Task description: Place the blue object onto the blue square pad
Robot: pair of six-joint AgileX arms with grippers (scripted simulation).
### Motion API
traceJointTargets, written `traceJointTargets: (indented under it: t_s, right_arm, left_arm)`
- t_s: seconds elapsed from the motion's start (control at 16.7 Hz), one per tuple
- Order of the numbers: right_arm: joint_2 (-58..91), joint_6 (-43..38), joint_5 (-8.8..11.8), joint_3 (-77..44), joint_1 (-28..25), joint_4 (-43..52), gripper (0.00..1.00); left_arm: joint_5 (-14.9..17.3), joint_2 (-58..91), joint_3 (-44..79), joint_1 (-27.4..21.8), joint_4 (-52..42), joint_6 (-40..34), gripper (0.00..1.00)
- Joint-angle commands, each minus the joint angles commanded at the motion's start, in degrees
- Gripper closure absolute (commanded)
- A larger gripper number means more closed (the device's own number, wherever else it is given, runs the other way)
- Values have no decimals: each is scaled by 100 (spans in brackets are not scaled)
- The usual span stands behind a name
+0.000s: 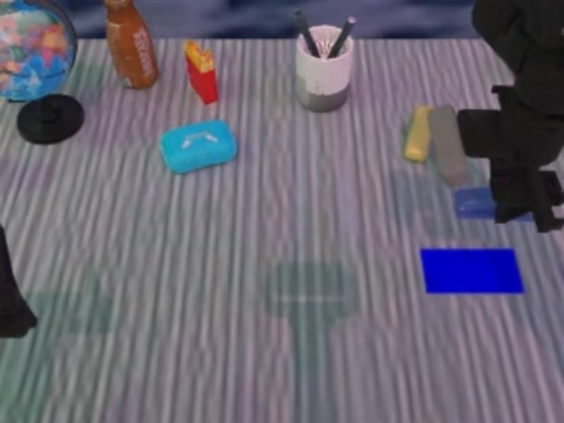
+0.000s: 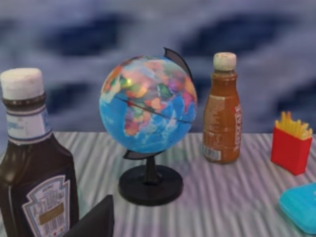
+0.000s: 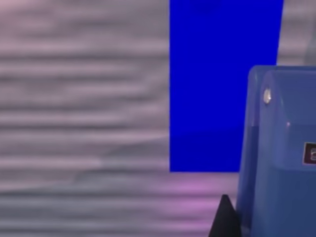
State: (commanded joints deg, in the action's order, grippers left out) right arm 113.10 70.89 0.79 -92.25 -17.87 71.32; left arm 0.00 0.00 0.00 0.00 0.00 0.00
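Observation:
The blue object (image 1: pixel 474 203) is a small pale-blue elongated item at the table's right side, just behind the blue square pad (image 1: pixel 471 270). My right gripper (image 1: pixel 508 204) is shut on it from the right. In the right wrist view the blue object (image 3: pixel 281 153) fills the near corner, with one dark fingertip (image 3: pixel 224 219) against its side and the pad (image 3: pixel 224 84) beyond it. Whether the object touches the table is unclear. My left gripper (image 1: pixel 11 304) is parked at the left edge, open; a single fingertip (image 2: pixel 96 222) shows in its wrist view.
A yellow item (image 1: pixel 419 132) lies right behind the blue object. Along the back stand a pen cup (image 1: pixel 323 70), fries box (image 1: pixel 201 70), brown bottle (image 1: pixel 130 44) and globe (image 1: pixel 35 53). A cyan block (image 1: pixel 198 145) lies left of centre.

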Motion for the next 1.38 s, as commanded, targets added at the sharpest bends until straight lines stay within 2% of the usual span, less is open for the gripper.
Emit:
traceJointTargets:
  t_s: [0.48,0.96,1.26,1.38]
  right_arm:
    - [34,146,1,14,19,-105,100]
    - [557,116,1,1312,-30,-1966,100]
    - [613,119,-3,1436,-38,-2107,100]
    - [613,119,-3,1436,-38,-2107,85]
  left_arm:
    - [0,0,0,0,0,0,0]
    - [0,0,0,0,0,0,0]
    - [0,0,0,0,0,0,0]
    - [0,0,0,0,0,0,0]
